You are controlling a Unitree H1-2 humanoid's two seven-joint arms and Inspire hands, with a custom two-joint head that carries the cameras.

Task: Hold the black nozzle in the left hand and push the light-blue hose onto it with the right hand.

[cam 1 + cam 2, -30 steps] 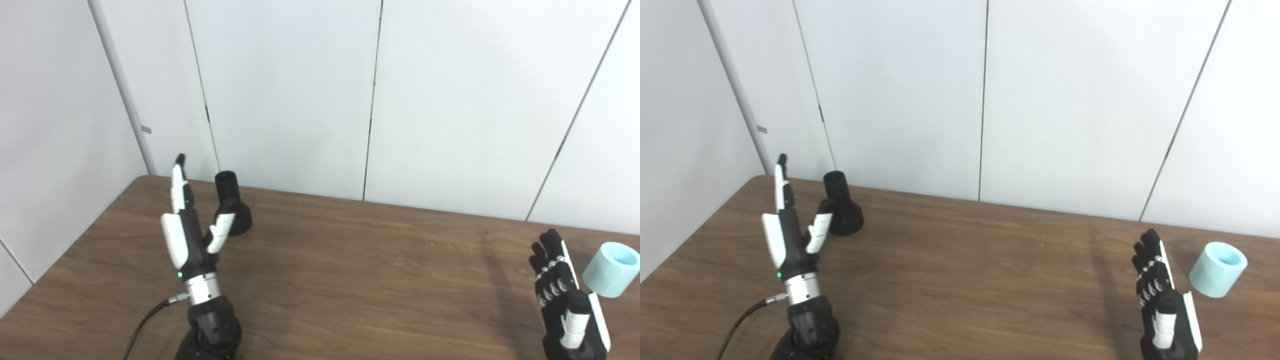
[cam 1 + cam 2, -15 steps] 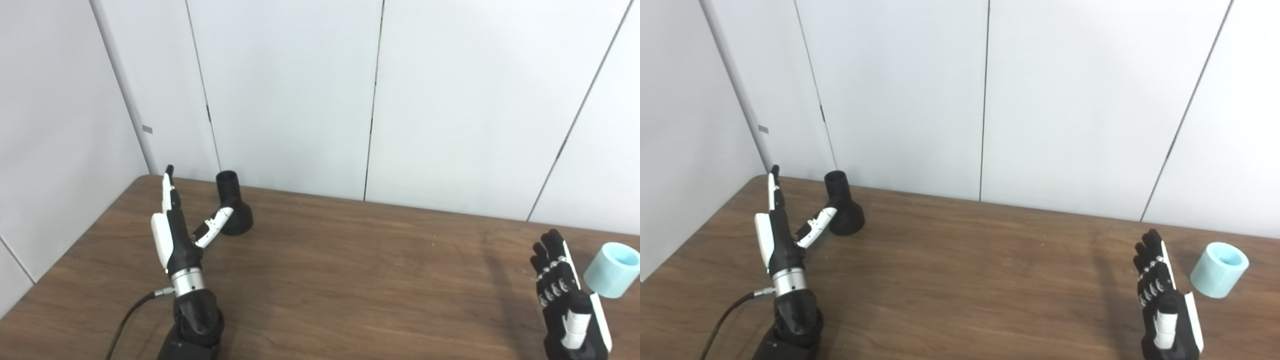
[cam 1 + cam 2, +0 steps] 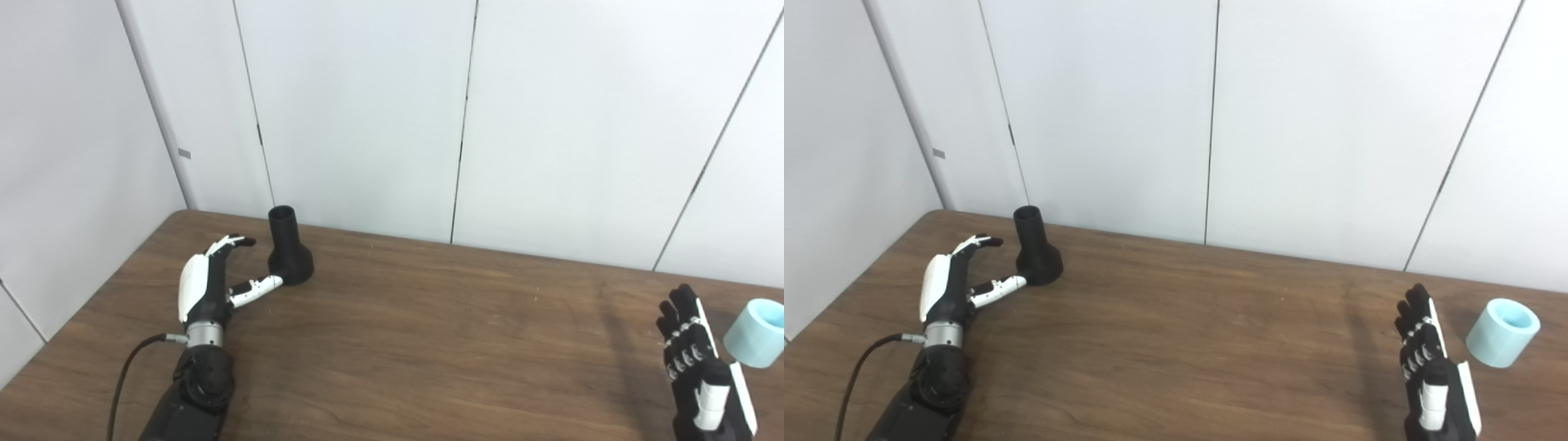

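Black plastic forms the nozzle (image 3: 288, 248), which is stood upright on its flared base at the far left of the wooden table (image 3: 392, 343), its narrow neck pointing up; the left hand (image 3: 208, 285) is spread open just left of the nozzle, nothing gripped, its thumb reaching to the nozzle's base; whether they touch cannot be told; the light-blue hose (image 3: 756, 332) is seen far right of the nozzle; the right hand (image 3: 698, 361) is held open and empty just left of the hose.
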